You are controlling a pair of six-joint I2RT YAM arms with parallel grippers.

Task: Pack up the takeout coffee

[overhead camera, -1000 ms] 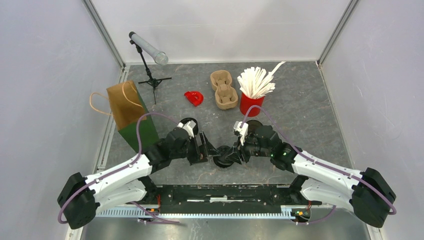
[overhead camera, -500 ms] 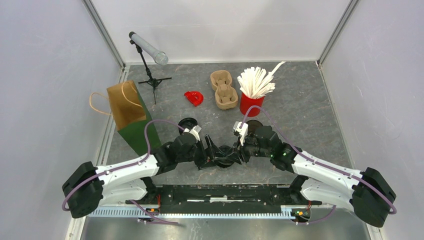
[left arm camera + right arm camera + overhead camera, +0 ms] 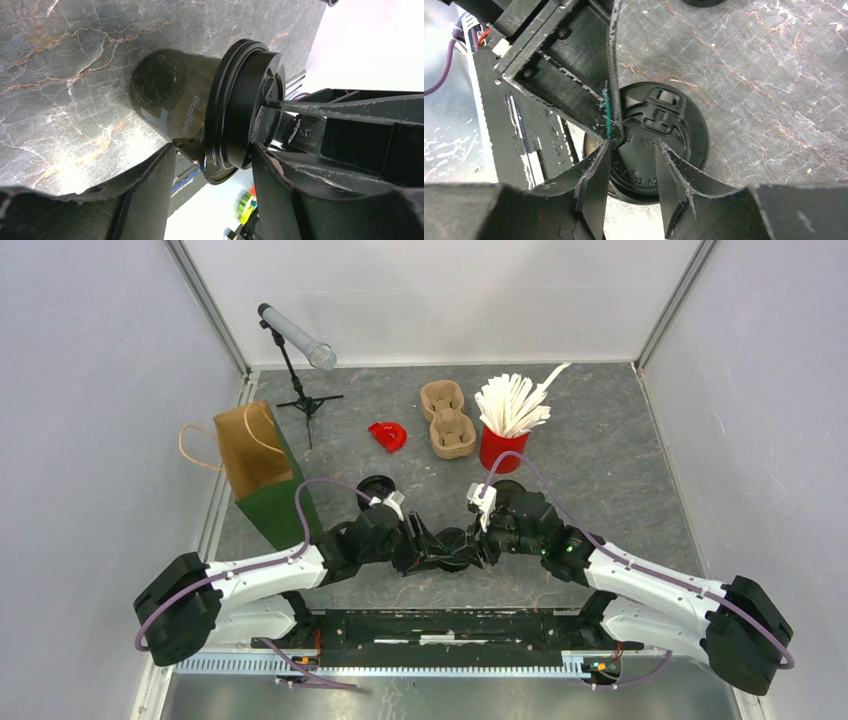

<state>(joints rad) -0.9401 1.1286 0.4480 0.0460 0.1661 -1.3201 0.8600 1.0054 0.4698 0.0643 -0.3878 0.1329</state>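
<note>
Change: my left fingers [image 3: 145, 195] have swung in from the left and narrowed from wide open; they now straddle the edge of the coffee cup's lid [image 3: 664, 125]
Left fingers: one over the top of the lid, the other under its rim, very close to the cup's wall; whether they already press on it I cannot tell
Right fingers: my right fingers [image 3: 591, 195] have not moved; they are set partway apart with a tip resting on top of the lid, and I see nothing clamped between them
Cup: standing on the counter [image 3: 600, 460] near the front edge, in the middle, between my two wrists; lid on top but not fully seated
Meaning: I judge this the fitting of the lid; the right side steadies the lid from above while the left works at its edge
Still to do: the cup carrier [image 3: 447, 420] sits well away at the far side and the paper bag [image 3: 255, 455] far left; the cup is in neither yet
Risk: if the left grip tilts the lid rim, the lid could pop off
</note>
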